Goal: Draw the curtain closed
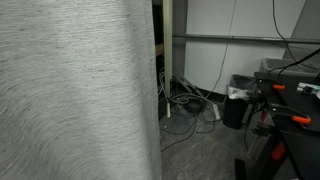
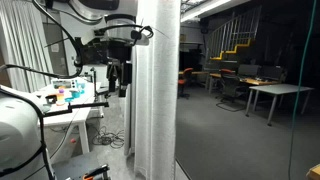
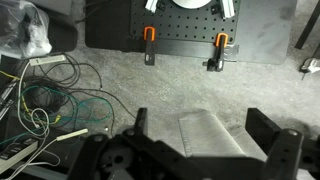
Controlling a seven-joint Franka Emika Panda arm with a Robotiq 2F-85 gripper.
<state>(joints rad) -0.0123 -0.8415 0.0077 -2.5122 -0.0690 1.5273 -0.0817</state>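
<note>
The curtain (image 1: 70, 90) is a large light grey woven sheet that fills the near left of an exterior view. It hangs as a narrow bunched column (image 2: 155, 90) in an exterior view. In the wrist view its edge (image 3: 210, 135) lies between my two fingers and looks apart from both. My gripper (image 3: 205, 130) is open, fingers wide apart on either side of the fabric. In an exterior view the gripper (image 2: 120, 72) hangs from the arm just beside the curtain's edge.
Tangled cables (image 3: 50, 100) lie on the grey floor, also visible behind the curtain (image 1: 185, 100). A black base with orange clamps (image 3: 180, 30) stands ahead. A black bin (image 1: 238, 100) sits by the wall. A white table (image 2: 60, 105) stands near the arm.
</note>
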